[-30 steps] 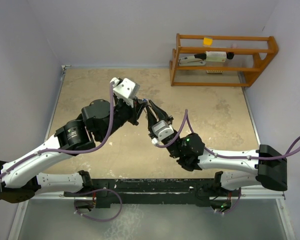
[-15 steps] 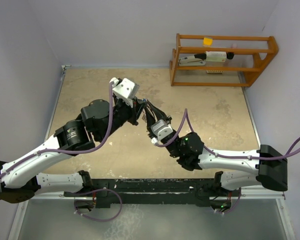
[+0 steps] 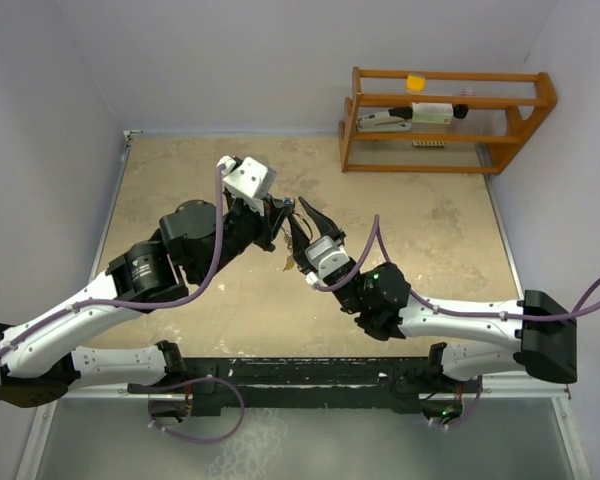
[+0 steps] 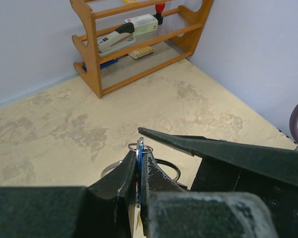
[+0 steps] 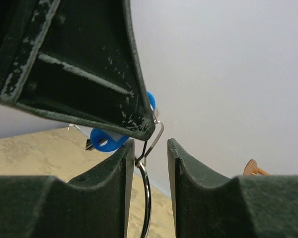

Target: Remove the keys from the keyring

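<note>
Left claw (image 4: 139,156) pinches blue-headed key (image 5: 105,140); thin silver keyring (image 5: 147,198) hangs below.

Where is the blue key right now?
In the left wrist view, the blue-headed key is clamped in the left gripper, above the table, beside the right gripper.

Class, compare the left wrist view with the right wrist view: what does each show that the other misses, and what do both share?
Left wrist only: the stapler on the wooden rack. Right wrist only: the right end effector's open gap around the keyring. Both: the left end effector shut on the blue key, the keyring, and at least a corner of the wooden rack.
</note>
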`<state>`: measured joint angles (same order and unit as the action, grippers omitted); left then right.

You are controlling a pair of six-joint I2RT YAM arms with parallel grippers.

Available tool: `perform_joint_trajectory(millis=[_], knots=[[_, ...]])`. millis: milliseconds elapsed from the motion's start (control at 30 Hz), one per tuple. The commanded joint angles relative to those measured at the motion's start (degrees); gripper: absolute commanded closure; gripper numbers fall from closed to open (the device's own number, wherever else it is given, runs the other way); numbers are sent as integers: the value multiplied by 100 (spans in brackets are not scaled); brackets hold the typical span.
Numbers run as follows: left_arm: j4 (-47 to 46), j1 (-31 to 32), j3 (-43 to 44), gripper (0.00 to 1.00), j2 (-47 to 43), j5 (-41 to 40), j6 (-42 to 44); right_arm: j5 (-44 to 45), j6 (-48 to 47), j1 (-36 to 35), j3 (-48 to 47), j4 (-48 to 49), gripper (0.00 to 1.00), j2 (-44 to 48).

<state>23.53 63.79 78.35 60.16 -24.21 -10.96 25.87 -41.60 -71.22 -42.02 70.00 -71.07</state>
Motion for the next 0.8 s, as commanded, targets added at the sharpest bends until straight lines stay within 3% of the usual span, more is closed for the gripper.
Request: perform_joint_trajectory(millis=[0,267,600,767], knots=[[-345,19,7,100,-118,87,-46,-104,42,-17,-361,230,64,211],[-377,19,-6,100,-144,134,-40,-58,14,-16,-377,240,65,213],[-478,19,-4,100,-119,171,-27,-23,32,-6,-352,136,76,215],[-481,19,7,100,-119,216,-22,-18,56,-6,-329,128,72,233]])
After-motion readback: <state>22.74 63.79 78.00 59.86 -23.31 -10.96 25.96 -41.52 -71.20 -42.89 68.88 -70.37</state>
